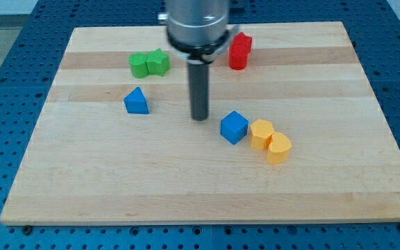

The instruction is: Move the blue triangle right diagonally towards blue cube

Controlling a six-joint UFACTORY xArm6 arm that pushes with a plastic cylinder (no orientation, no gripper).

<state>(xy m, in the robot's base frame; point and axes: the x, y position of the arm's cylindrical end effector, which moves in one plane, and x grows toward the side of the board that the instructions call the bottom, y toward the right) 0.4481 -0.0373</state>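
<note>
The arm carries no claw, only a rod; nothing is held. The tip (199, 118) rests on the board (82, 187) near its centre, between the blue triangle (136, 101) and the blue cube (234, 128), touching neither. The triangle lies toward the board's left edge, slightly nearer the top edge than the tip; the cube lies just right of the tip and lower. In the inspector's judgement, the tip stands on the wrong side: it must reach the triangle's upper-left face to push it toward the cube.
</note>
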